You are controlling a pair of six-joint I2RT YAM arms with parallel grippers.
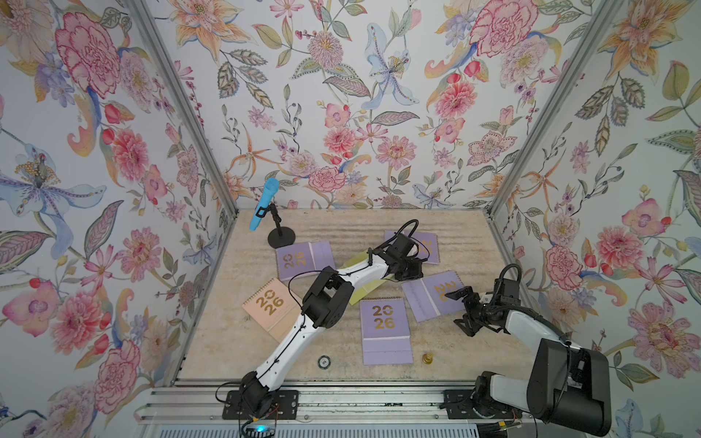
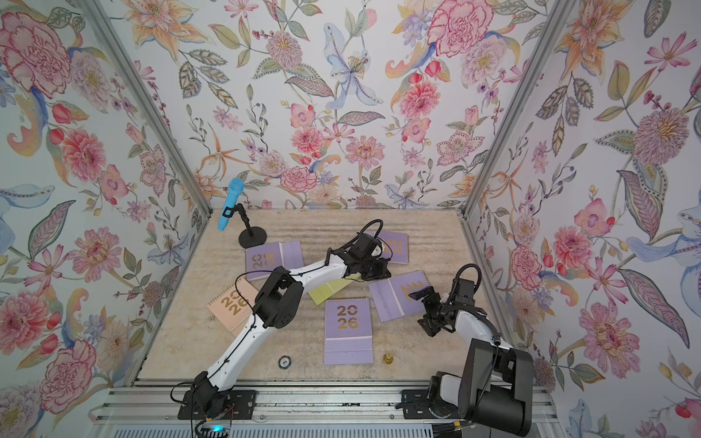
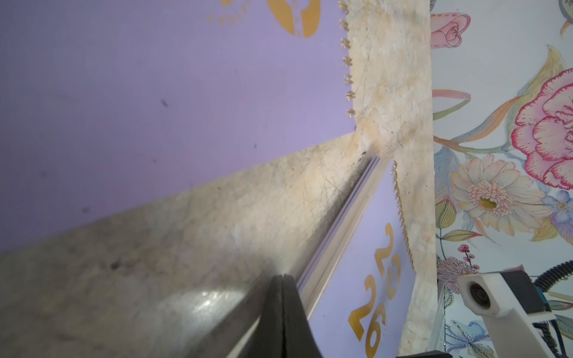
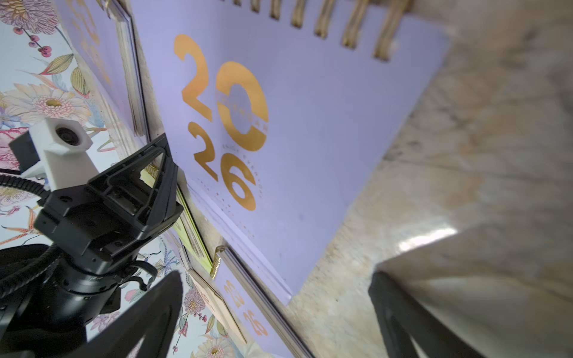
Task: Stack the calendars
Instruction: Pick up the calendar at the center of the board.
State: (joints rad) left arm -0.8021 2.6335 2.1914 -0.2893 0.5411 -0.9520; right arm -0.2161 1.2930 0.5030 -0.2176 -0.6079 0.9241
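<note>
Gold "2026" on calendars (image 1: pixel 385 318); smaller print perhaps "CALENDAR".

A flat lilac spiral-bound calendar (image 2: pixel 347 330) with gold "2026" lies at lower centre; a peach calendar (image 2: pixel 224 306) lies left of it, a yellow-green calendar (image 2: pixel 326 293) just above it.

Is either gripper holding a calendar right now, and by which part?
Neither. Left gripper is shut on nothing; right gripper hangs open and empty.
</note>
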